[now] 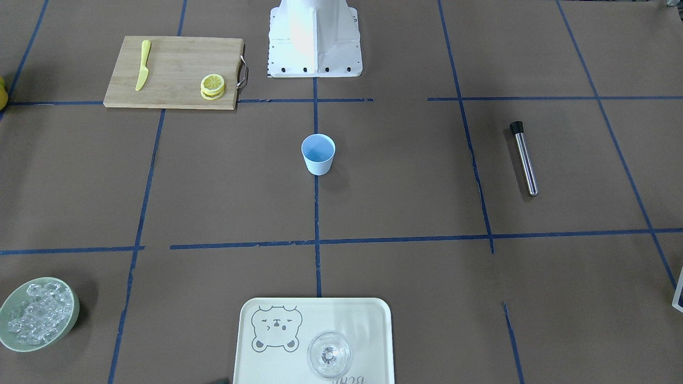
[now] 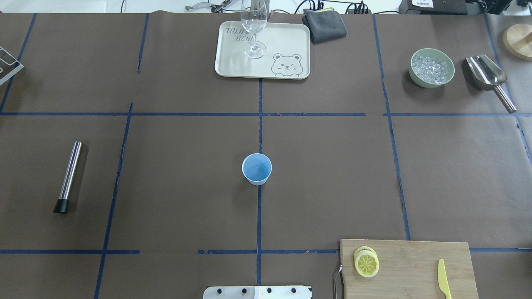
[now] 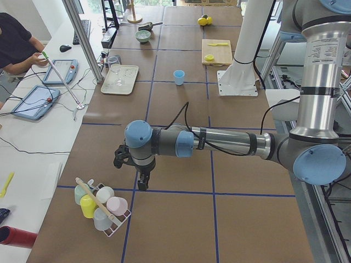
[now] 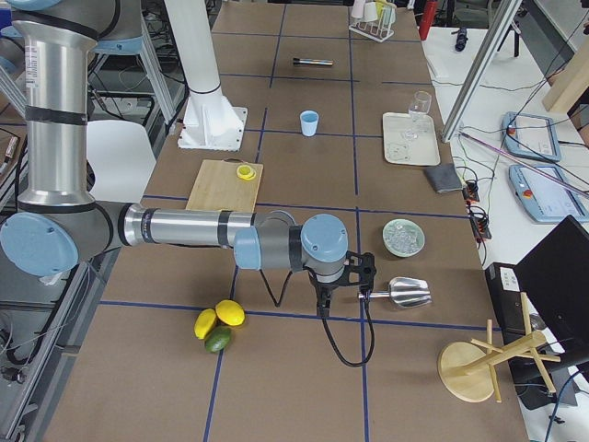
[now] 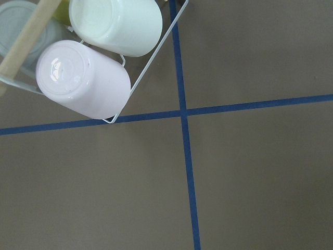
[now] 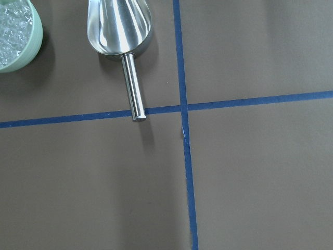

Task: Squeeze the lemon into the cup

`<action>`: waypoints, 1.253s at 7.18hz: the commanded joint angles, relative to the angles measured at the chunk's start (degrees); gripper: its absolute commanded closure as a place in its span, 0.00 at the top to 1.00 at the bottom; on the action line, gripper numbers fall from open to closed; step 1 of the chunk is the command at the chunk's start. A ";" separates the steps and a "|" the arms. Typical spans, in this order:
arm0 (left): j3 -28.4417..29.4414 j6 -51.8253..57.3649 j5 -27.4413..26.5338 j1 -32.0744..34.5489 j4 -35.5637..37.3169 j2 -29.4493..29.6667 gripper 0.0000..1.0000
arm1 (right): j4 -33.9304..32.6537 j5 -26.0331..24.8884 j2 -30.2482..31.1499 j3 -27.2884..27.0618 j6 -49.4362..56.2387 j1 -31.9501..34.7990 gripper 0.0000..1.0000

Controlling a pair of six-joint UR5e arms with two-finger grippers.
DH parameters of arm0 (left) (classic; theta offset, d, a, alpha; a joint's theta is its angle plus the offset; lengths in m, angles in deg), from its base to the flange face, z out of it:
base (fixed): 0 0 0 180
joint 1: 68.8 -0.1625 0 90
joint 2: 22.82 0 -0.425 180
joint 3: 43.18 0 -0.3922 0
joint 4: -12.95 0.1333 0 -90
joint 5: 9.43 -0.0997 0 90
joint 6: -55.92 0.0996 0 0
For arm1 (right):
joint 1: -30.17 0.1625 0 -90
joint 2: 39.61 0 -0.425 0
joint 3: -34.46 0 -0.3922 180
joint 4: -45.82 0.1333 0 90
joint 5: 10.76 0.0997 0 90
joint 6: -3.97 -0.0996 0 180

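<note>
The light-blue cup stands upright in the middle of the table on a blue tape line, its mouth open to the overhead camera and its blue bottom in plain sight. The lemon slice lies flat on top of a small stack of like slices at the handle end of the wooden cutting board, on the robot's right near its base and well apart from the cup. A yellow knife lies on the same board, apart from the stack. At the table's far edge a cream tray with a bear drawing carries a clear stemmed glass, which stands upright. To its right a pale green bowl is heaped with ice cubes, and a metal scoop lies just beside it. A steel tube with a black cap lies on the robot's left. The left gripper hangs pointing down over the table's left end, near a wire rack of cups turned upside down, a pink cup and a cream cup among them. The right gripper hangs near the scoop's handle at the right end. Neither pincer's fingers show clearly enough, so I cannot tell whether they are spread or pressed together.
</note>
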 commanded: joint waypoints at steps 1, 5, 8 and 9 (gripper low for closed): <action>-0.80 0.01 0.04 0.00 0.04 -0.19 1.00 | 0.22 -0.07 0.08 -0.04 -0.06 0.00 1.00; -6.85 -0.69 0.04 -0.17 -0.74 0.33 1.00 | 2.07 1.07 -7.25 -1.37 -7.68 -4.65 1.00; -7.22 -6.81 0.04 -6.12 -5.22 2.87 1.00 | 4.34 1.25 -6.51 -3.09 -13.10 -9.20 1.00; -7.22 -8.58 -0.04 -9.11 -5.14 4.54 1.00 | 5.40 -0.58 -6.16 -7.29 -20.11 -12.01 1.00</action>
